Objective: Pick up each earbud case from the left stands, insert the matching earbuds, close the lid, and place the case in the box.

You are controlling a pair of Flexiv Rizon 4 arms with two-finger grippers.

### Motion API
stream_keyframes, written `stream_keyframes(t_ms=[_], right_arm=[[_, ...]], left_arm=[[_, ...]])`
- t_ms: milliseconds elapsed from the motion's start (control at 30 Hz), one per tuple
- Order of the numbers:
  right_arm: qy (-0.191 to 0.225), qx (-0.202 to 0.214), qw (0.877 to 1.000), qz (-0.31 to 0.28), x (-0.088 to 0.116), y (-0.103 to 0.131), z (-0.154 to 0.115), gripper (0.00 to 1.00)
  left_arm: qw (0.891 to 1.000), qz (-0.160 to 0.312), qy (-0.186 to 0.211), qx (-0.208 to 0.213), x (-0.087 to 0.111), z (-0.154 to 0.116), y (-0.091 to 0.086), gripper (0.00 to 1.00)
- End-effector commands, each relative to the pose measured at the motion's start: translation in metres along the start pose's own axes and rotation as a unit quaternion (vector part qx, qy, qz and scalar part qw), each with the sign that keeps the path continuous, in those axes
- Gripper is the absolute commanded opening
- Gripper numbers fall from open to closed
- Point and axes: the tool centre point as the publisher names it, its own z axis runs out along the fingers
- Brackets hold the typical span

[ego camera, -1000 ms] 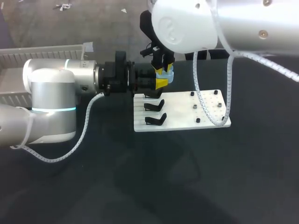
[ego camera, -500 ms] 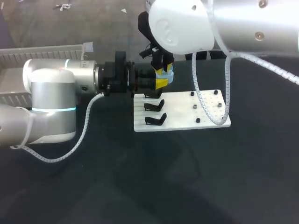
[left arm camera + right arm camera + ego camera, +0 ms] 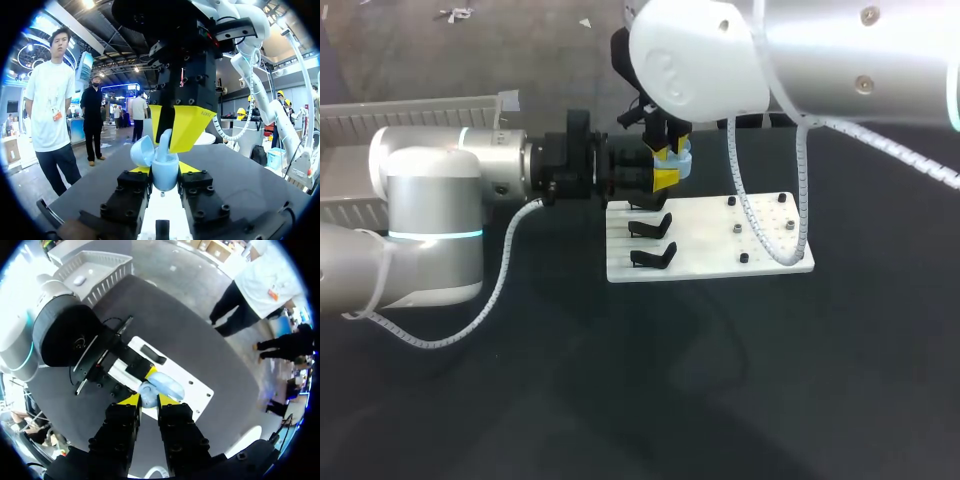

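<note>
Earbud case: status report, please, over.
Left gripper shut on earbud case, lid open. Right gripper shut on earbud, at the case. No obstruction seen.

One case (image 3: 165,171), one earbud (image 3: 164,141), two stands (image 3: 650,222), perhaps five pegs (image 3: 733,228).

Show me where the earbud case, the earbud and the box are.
case (image 3: 165,171), left wrist view, on its light blue body.
earbud (image 3: 164,142), left wrist view, on its stem just above the case.
box (image 3: 410,108), head view, on its white slatted wall.
</note>
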Motion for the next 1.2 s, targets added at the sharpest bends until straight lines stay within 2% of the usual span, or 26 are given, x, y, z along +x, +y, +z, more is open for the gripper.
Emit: stream_keyframes(t_ms=[33,167,267,333,433,667,867,1200], right_arm=[[0.003,0.003,1.000,-0.002,-0.0023,-0.0005,0.0031,0.00],[0.004,0.004,1.000,-0.002,-0.0020,-0.0001,0.0036,0.00],[0.004,0.005,1.000,-0.001,-0.0018,0.0001,0.0037,0.04],[0.005,0.006,1.000,0.000,-0.0017,0.0002,0.0037,0.15],[0.005,0.006,1.000,0.000,-0.0015,0.0004,0.0037,0.22],[0.005,0.009,1.000,0.000,-0.0013,0.0008,0.0038,0.25],[0.004,0.012,1.000,0.000,-0.0022,0.0010,0.0029,0.35],[0.005,0.015,1.000,0.001,-0.0030,0.0004,0.0016,0.34]], left_arm=[[1.000,0.001,-0.001,-0.001,-0.0017,-0.0004,-0.0008,0.00],[1.000,0.001,-0.001,-0.001,-0.0017,-0.0004,-0.0008,0.00],[1.000,0.001,-0.001,-0.001,-0.0017,-0.0004,-0.0008,0.00],[1.000,0.001,-0.001,-0.001,-0.0017,-0.0004,-0.0008,0.00],[1.000,0.001,-0.001,-0.001,-0.0017,-0.0004,-0.0008,0.00],[1.000,0.001,-0.001,-0.001,-0.0017,-0.0004,-0.0008,0.00],[1.000,0.001,-0.001,-0.001,-0.0017,-0.0004,-0.0008,0.00],[1.000,0.001,-0.001,-0.001,-0.0017,-0.0004,-0.0008,0.00]])
